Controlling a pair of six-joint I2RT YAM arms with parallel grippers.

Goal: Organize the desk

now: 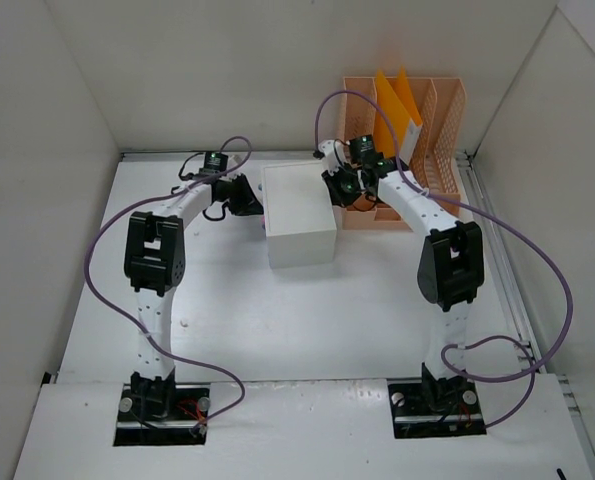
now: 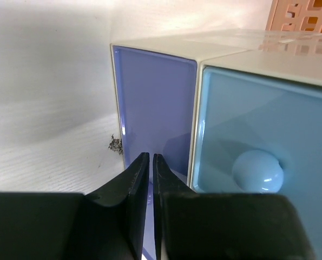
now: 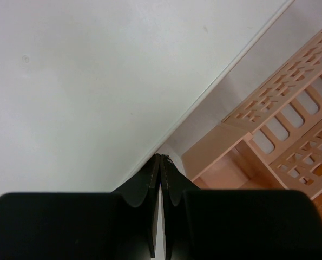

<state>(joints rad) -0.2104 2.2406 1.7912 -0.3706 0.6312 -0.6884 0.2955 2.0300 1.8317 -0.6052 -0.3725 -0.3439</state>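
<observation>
The desk [image 1: 227, 320] is a white tabletop inside white walls. A white box [image 1: 299, 215] stands at its middle back. In the left wrist view its side shows a purple drawer front [image 2: 155, 97] and a light blue drawer front with a round knob [image 2: 257, 170]. My left gripper [image 1: 245, 196] is shut and empty at the box's left side, its tips [image 2: 151, 157] just in front of the purple drawer. My right gripper [image 1: 341, 186] is shut and empty at the box's right edge [image 3: 96, 97], between the box and a peach file organizer [image 1: 417, 190].
The peach organizer [image 3: 269, 135] stands at the back right against the wall and holds orange and yellow folders [image 1: 397, 105]. A small dark speck of debris [image 2: 115, 144] lies on the desk by the box's corner. Purple cables loop from both arms.
</observation>
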